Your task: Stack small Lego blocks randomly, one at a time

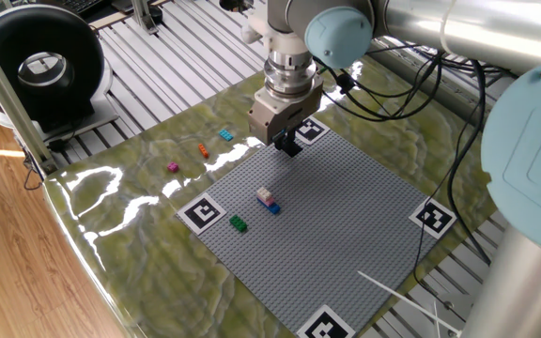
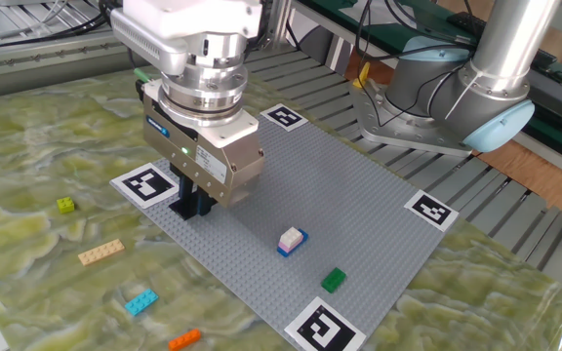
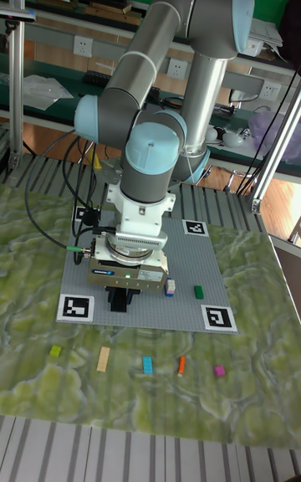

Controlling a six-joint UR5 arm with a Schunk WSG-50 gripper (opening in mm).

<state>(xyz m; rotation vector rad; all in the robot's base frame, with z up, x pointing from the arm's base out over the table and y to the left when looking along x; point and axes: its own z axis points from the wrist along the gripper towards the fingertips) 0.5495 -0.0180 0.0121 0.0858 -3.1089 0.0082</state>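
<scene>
Pincer (image 2: 193,203) low over baseplate (image 2: 359,195) corner; jaw state indiscernible. White-pink-on-blue stack (image 2: 290,240) lies just beyond it, green block (image 2: 333,280) farther. Bricks light, rigid, slick: grip flat sides.

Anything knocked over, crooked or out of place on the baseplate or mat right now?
Nothing stands out. The white-pink block sits on the blue block on the grey baseplate, the green block beside them. The other loose blocks lie scattered on the mat. The gripper is down at the baseplate's edge.
</scene>
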